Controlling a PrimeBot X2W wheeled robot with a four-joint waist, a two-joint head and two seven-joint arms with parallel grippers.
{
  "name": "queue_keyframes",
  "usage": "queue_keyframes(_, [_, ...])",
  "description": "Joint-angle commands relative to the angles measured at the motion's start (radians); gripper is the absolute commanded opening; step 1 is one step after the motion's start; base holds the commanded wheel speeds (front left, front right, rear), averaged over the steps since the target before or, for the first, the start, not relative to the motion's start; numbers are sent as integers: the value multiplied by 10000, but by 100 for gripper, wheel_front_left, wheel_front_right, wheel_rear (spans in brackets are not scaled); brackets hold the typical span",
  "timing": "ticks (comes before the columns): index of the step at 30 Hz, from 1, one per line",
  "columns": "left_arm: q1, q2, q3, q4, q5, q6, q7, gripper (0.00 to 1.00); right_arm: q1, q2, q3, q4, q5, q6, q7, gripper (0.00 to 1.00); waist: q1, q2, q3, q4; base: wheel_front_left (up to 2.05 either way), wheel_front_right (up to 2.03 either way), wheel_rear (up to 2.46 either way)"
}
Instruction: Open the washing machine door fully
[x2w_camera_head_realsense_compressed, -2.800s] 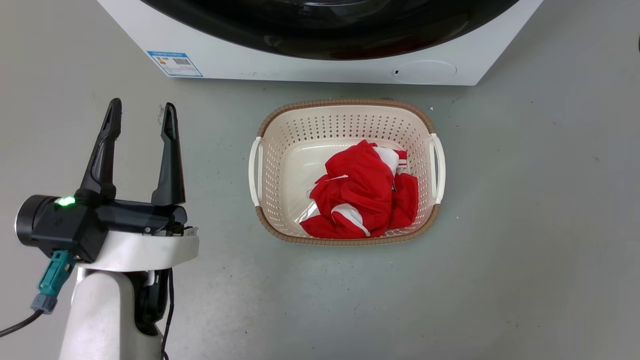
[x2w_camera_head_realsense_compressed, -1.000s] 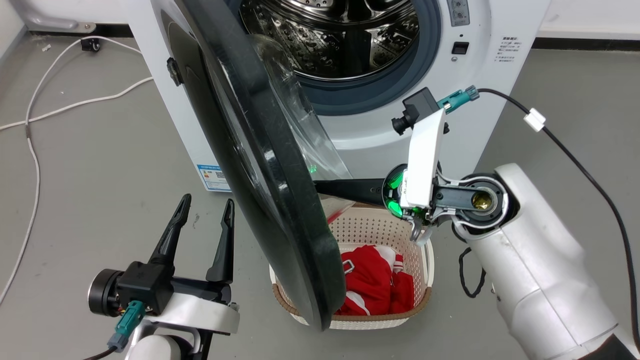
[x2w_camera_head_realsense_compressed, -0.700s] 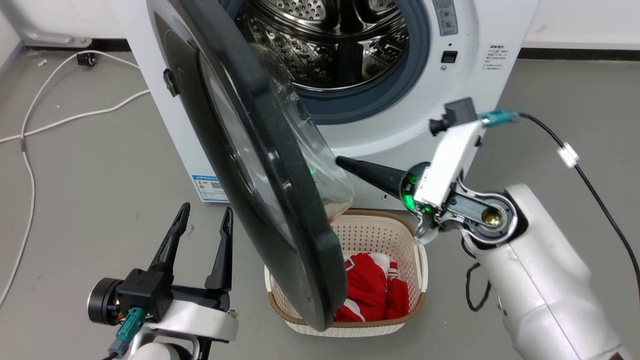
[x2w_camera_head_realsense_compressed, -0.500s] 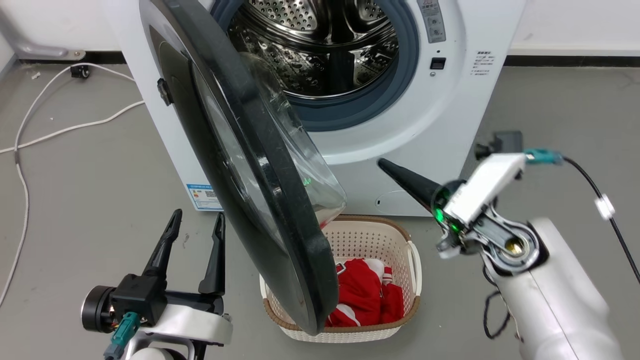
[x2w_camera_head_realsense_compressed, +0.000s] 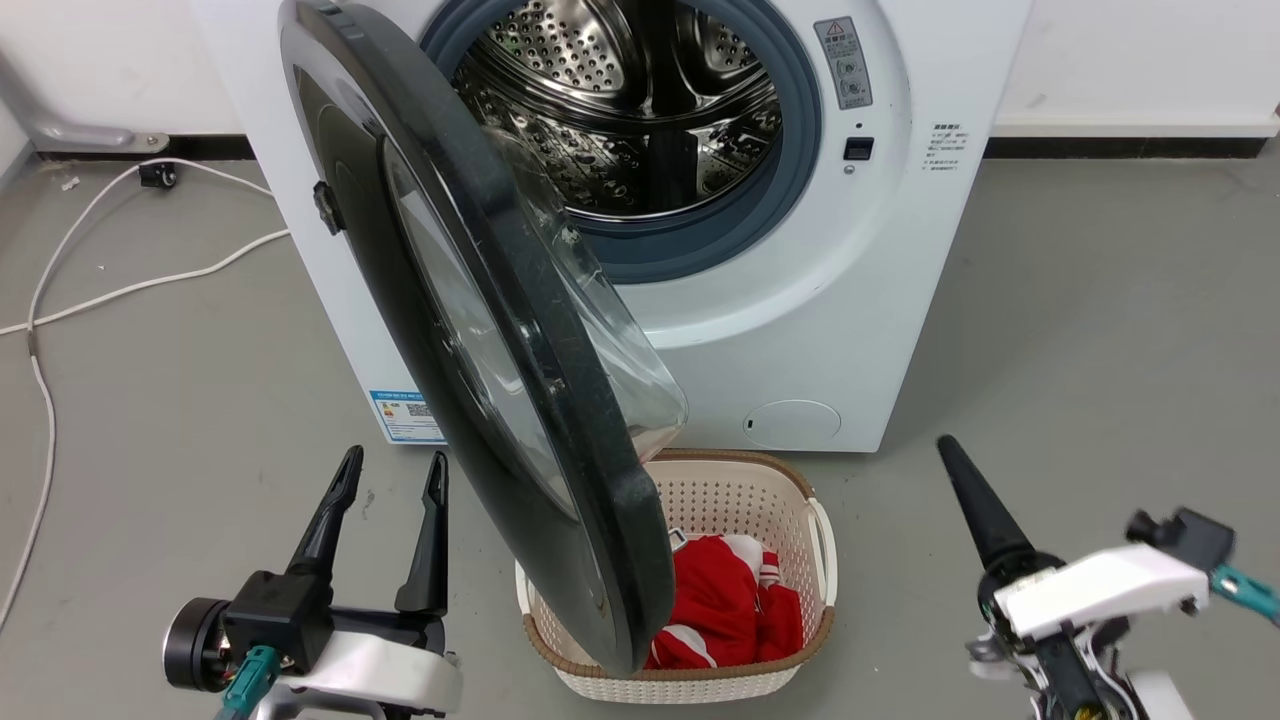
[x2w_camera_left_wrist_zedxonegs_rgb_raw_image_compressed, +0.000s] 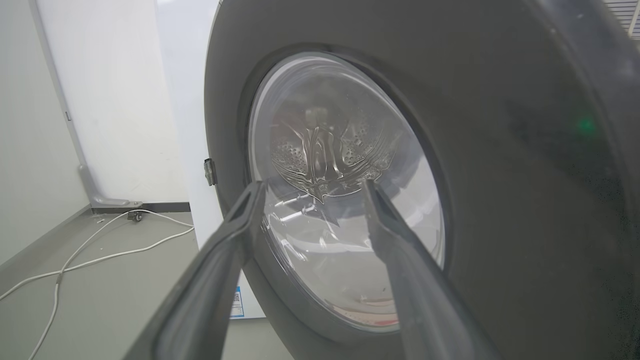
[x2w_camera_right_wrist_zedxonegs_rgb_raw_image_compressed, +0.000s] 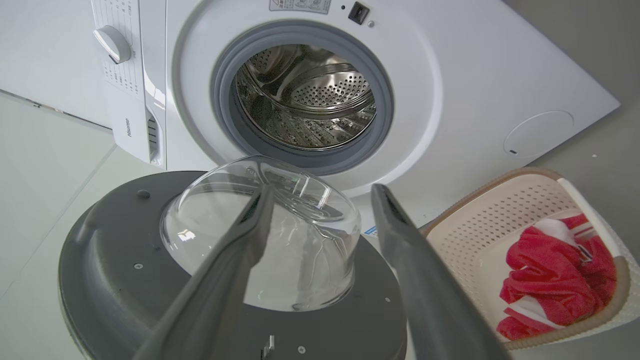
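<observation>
The washer (x2w_camera_head_realsense_compressed: 800, 330) is standing with its door (x2w_camera_head_realsense_compressed: 520, 340) hanging partly open, swinging out from the left hinge above the basket (x2w_camera_head_realsense_compressed: 760, 490). The left gripper (x2w_camera_head_realsense_compressed: 394, 460) and right gripper (x2w_camera_right_wrist_zedxonegs_rgb_raw_image_compressed: 322, 192) are hovering clear, fingers spread, gripping nothing

Head camera looks down; both wrist cameras face the washing machine door (x2w_camera_head_realsense_compressed: 470, 330) at twelve o'clock, left closest.

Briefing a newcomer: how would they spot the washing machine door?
Find the white washing machine. Swung out from its left side, above the basket, hangs the washing machine door: a black disc with a bulging glass bowl, unlike the blue-grey ring around the drum.
</observation>
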Motion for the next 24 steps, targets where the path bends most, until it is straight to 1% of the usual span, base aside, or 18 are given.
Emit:
queue_keyframes(1, [79,-14,54,13,45,0,-27,100,295,30,-98,-182,-336,0,-357,100,1,0,-17,20,0,0,0])
queue_keyframes(4, [107,-31,106,48,36,0,-27,100,891,95,-340,-439,-1594,0,-1366,100,1,0,-45,28,0,0,0])
queue_keyframes(7, [127,-44,138,65,53,0,-27,100,1276,168,-723,-618,-3270,0,-2301,100,1,0,-57,21,0,0,0])
queue_keyframes(9, [124,-47,159,73,63,0,-27,100,1449,267,-1059,-768,-4411,0,-2669,100,1,0,-57,11,0,0,0])
queue_keyframes(10, [121,-48,171,80,70,0,-27,100,1501,318,-1266,-873,-4960,0,-2795,100,1,0,-57,7,0,0,0])
queue_keyframes(13, [95,-62,200,76,75,0,-27,100,1655,394,-1932,-1378,-7113,-1,-3079,100,1,0,-44,14,0,0,0])
queue_keyframes(16, [46,-79,210,63,76,0,-27,100,1755,481,-2429,-2021,-8747,-1,-3206,100,1,0,-30,38,0,0,0])
queue_keyframes(22, [-103,-89,218,65,89,0,-27,100,2029,478,-2473,-3237,-10827,-3,-3285,100,1,0,26,67,0,0,0])
queue_keyframes(23, [-120,-86,222,59,99,0,-27,100,2118,482,-2420,-3365,-10902,-3,-3286,100,1,0,33,66,0,0,0])
queue_keyframes(24, [-129,-78,226,50,96,0,-27,100,2216,485,-2344,-3525,-11235,-3,-3288,100,1,0,39,65,0,0,0])
